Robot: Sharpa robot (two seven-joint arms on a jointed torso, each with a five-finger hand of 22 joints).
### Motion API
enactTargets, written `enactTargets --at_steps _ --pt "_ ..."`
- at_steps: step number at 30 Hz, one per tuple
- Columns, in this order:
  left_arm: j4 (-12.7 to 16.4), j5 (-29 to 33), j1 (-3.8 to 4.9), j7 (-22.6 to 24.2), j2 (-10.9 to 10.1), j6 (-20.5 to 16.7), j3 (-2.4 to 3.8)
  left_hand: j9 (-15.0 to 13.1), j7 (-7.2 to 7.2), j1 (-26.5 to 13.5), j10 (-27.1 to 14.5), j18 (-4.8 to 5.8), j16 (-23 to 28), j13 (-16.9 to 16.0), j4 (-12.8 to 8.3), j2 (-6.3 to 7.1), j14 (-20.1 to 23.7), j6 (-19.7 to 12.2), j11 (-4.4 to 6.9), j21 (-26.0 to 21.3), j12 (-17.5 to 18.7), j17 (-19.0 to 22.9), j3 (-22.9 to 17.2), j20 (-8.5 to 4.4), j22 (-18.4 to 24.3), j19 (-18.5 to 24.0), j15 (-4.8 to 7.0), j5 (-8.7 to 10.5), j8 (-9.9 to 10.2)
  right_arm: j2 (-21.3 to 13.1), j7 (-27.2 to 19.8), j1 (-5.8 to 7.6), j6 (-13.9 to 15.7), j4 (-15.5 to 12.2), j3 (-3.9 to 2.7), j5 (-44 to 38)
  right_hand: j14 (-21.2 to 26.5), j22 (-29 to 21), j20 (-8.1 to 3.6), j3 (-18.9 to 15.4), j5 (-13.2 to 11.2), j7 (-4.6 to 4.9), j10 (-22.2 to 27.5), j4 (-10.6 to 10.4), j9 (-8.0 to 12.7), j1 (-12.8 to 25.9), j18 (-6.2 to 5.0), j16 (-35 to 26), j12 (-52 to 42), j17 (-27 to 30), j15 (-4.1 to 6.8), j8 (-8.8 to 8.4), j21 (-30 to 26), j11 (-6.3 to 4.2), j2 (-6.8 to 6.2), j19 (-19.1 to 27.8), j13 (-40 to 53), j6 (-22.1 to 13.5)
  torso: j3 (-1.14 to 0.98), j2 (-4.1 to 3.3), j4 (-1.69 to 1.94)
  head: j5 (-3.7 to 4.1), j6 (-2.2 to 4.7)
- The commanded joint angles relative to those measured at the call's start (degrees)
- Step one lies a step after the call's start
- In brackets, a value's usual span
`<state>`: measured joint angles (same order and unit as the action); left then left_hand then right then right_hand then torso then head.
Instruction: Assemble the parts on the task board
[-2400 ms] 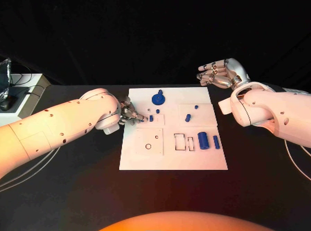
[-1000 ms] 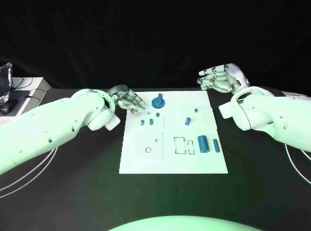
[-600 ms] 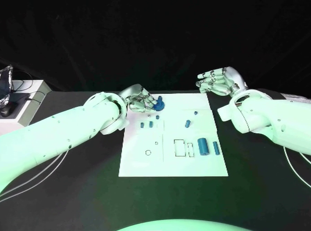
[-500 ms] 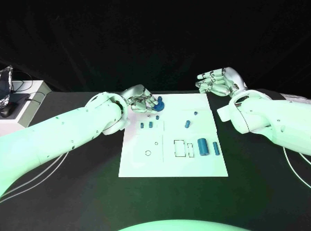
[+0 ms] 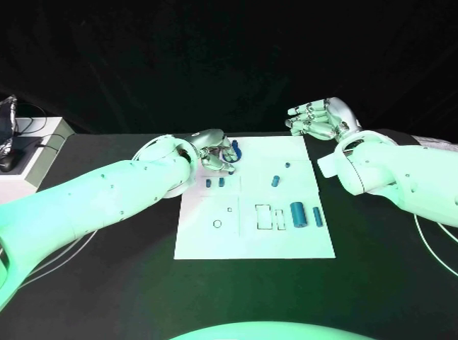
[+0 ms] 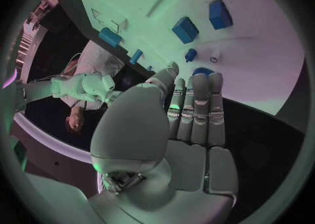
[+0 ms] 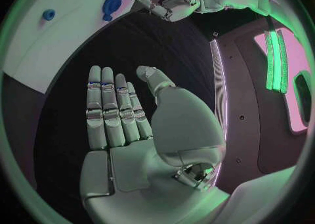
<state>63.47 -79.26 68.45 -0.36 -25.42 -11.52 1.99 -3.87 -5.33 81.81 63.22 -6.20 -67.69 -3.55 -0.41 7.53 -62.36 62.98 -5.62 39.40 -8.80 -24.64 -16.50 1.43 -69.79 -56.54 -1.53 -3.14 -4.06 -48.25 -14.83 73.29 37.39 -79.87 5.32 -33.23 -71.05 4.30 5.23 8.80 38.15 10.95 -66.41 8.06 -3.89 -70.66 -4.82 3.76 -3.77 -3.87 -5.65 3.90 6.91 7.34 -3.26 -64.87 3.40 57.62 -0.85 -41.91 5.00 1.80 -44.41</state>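
The white task board (image 5: 254, 234) lies mid-table. Near its far edge stands a round blue part with a handle (image 5: 235, 149). My left hand (image 5: 214, 150) is over that part, and the fingers (image 6: 197, 98) lie straight and together with their tips at the part (image 6: 202, 71); nothing shows in the hand. Two small blue blocks (image 5: 215, 182) lie just nearer, seen close in the left wrist view (image 6: 185, 29). A thick blue cylinder (image 5: 297, 211) and a slim one (image 5: 318, 217) lie at the board's right. My right hand (image 5: 316, 119) hovers off the far right corner, palm bare (image 7: 121, 124).
More small blue pieces (image 5: 277, 180) lie on the board's right half, beyond rectangular slots (image 5: 262, 212); a ring hole (image 5: 217, 224) is on the left half. A white box with a foil bag (image 5: 2, 134) stands at the table's far left. Black table surrounds the board.
My left hand has moved from the board's left edge by the small blocks to the far side, onto the round blue part. My right hand has barely moved.
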Motion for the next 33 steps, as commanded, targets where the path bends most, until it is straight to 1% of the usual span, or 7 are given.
enactTargets --at_steps 1,4,7,12,22,27,33 --pt "-0.1 -3.19 0.02 -1.34 0.3 1.95 -0.04 0.02 0.02 -0.4 0.68 -1.27 -0.84 0.02 -0.09 0.63 -0.15 0.77 0.0 0.46 0.62 0.87 -0.91 0.06 -0.75 -0.28 -0.02 0.06 0.39 0.04 -0.51 -0.02 -0.77 -0.14 -0.02 -0.17 0.27 -0.05 0.24 0.19 -0.1 0.06 0.27 -0.02 0.04 -0.21 -1.0 -0.23 0.27 0.09 0.17 -0.37 -0.11 0.11 -0.08 -0.05 -0.08 -0.25 0.05 -0.09 -0.07 0.04 -0.04" --pt "-0.12 -3.34 0.02 -1.73 0.41 2.55 -0.09 0.01 -0.02 -0.84 0.87 -1.33 -1.77 0.01 -0.14 0.81 -0.07 0.93 -0.08 0.6 1.18 1.92 -0.9 0.1 -1.25 -0.22 -0.09 0.1 0.35 0.03 -0.51 -0.02 -0.77 -0.17 -0.02 -0.17 0.27 -0.05 0.24 0.19 -0.1 0.06 0.27 -0.02 0.04 -0.21 -1.0 -0.23 0.27 0.09 0.17 -0.37 -0.11 0.11 -0.08 -0.05 -0.08 -0.25 0.07 -0.1 -0.05 0.05 -0.07" --pt "-0.23 -3.45 0.02 -2.12 0.53 2.93 -0.11 0.02 -0.09 -0.9 1.02 -1.39 -2.43 0.02 -0.19 0.83 -0.17 0.88 -0.05 0.68 1.38 2.54 -0.86 0.12 -1.53 -0.35 -0.06 0.16 0.37 0.03 -0.51 -0.02 -0.76 -0.22 -0.02 -0.17 0.27 -0.05 0.24 0.19 -0.1 0.06 0.27 -0.02 0.04 -0.21 -1.0 -0.23 0.27 0.09 0.17 -0.37 -0.11 0.11 -0.08 -0.05 -0.08 -0.25 0.04 -0.1 0.01 0.09 -0.13" --pt "-0.94 -3.67 0.02 -2.81 0.96 3.33 -0.13 0.03 -0.44 -0.47 1.62 -1.52 -3.14 0.02 -0.47 0.44 -0.24 1.1 0.1 0.89 1.67 3.33 -1.74 0.06 -2.0 -0.54 0.08 0.11 0.4 0.08 -0.52 -0.02 -0.76 -0.27 -0.03 -0.18 0.27 -0.05 0.24 0.19 -0.1 0.06 0.27 -0.02 0.04 -0.21 -1.0 -0.23 0.27 0.09 0.17 -0.37 -0.11 0.11 -0.08 -0.05 -0.08 -0.25 0.04 -0.07 -0.1 0.04 -0.2" --pt "-2.21 -3.79 -0.01 -3.26 1.7 4.96 -0.23 0.03 -0.54 -0.55 3.22 -1.69 -4.2 -0.01 -1.55 0.33 -0.48 1.88 0.53 1.58 2.3 4.2 -4.54 -0.16 -3.11 -0.67 0.4 0.1 0.39 0.07 -0.53 -0.02 -0.77 -0.35 -0.03 -0.18 0.27 -0.05 0.24 0.19 -0.1 0.06 0.27 -0.02 0.04 -0.21 -1.0 -0.23 0.27 0.09 0.17 -0.37 -0.11 0.11 -0.08 -0.05 -0.08 -0.25 0.04 -0.06 -0.08 0.14 -0.35" --pt "-2.48 -3.55 -0.03 -2.99 2.04 5.07 -0.31 0.05 -0.51 -0.85 4.01 -1.59 -4.68 -0.02 -1.9 0.15 -0.55 2.02 0.78 1.84 2.55 4.35 -5.13 -0.35 -3.55 -0.7 0.58 0.12 0.43 0.08 -0.54 -0.02 -0.77 -0.38 -0.03 -0.18 0.27 -0.05 0.24 0.19 -0.1 0.06 0.27 -0.02 0.04 -0.21 -1.0 -0.23 0.27 0.09 0.17 -0.37 -0.11 0.11 -0.08 -0.05 -0.08 -0.25 0.01 -0.05 -0.08 0.23 -0.44" --pt "-2.62 -3.24 -0.05 -2.74 2.33 4.97 -0.39 0.07 -0.55 -0.95 4.18 -1.55 -5.0 -0.04 -2.26 0.07 -0.42 1.42 0.77 1.96 2.83 4.49 -5.51 -0.4 -3.9 -0.65 0.57 0.11 0.48 0.08 -0.55 -0.02 -0.75 -0.39 -0.03 -0.18 0.27 -0.05 0.24 0.19 -0.1 0.06 0.27 -0.02 0.04 -0.21 -1.0 -0.23 0.27 0.09 0.17 -0.37 -0.11 0.11 -0.08 -0.05 -0.08 -0.25 0.0 -0.04 -0.09 0.28 -0.48"
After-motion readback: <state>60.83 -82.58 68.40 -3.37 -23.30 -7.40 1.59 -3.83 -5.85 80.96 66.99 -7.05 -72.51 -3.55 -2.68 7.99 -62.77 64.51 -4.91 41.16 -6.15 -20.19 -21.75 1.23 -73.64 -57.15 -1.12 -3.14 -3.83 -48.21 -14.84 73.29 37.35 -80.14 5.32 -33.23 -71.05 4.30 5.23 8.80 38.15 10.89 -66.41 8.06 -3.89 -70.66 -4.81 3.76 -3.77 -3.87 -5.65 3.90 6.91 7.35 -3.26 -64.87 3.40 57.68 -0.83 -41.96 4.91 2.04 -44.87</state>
